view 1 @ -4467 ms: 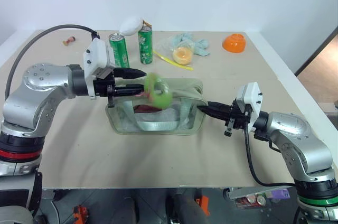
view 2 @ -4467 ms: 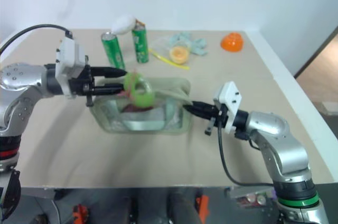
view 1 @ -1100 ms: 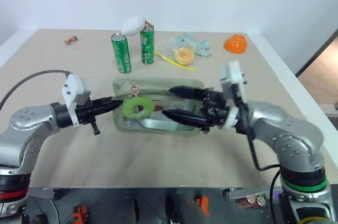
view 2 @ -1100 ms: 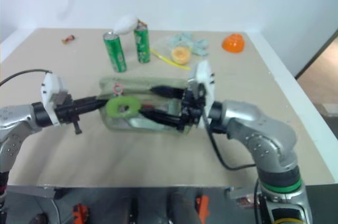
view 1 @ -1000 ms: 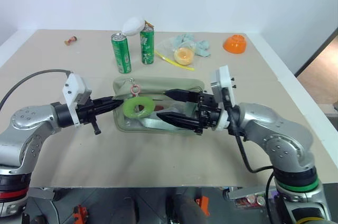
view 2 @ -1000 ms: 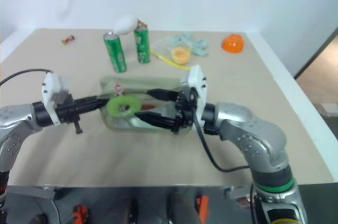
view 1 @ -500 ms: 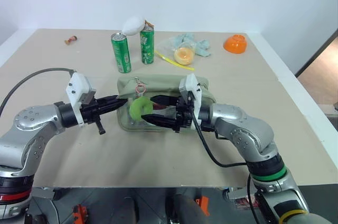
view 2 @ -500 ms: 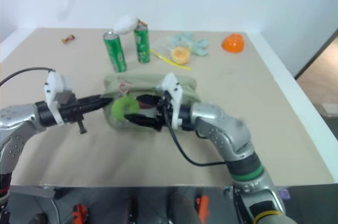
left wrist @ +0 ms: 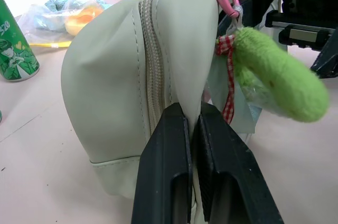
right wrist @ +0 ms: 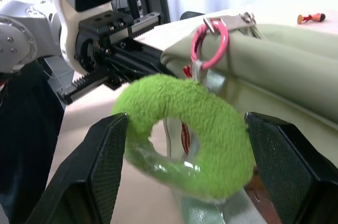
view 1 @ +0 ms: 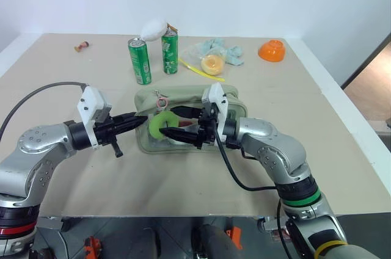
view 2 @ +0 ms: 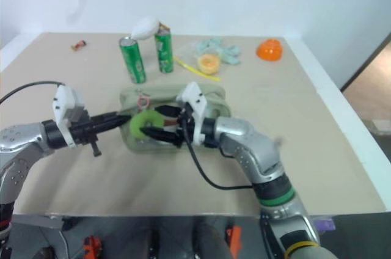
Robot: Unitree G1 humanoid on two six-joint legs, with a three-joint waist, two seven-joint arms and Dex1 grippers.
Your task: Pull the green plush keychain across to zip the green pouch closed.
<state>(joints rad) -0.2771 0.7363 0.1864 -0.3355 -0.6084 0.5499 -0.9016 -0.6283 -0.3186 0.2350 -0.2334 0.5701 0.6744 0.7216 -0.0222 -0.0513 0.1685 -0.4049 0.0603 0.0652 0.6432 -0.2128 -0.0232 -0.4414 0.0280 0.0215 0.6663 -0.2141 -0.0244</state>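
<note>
Left arm: reaches in from the left, forearm level
Left end effector (view 1: pixel 139 121): fingers pressed together, pinching fabric
Right arm: bent across toward the left
Right end effector (view 1: pixel 175 124): fingers spread wide

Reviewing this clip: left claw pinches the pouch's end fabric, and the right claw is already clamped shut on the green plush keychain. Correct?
Not quite. The right claw is open, its fingers either side of the green plush keychain, as the right wrist view shows. The left claw does pinch the green pouch.

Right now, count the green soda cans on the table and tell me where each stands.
2: one green can behind the green pouch, the other just right of it, slightly farther back.
</note>
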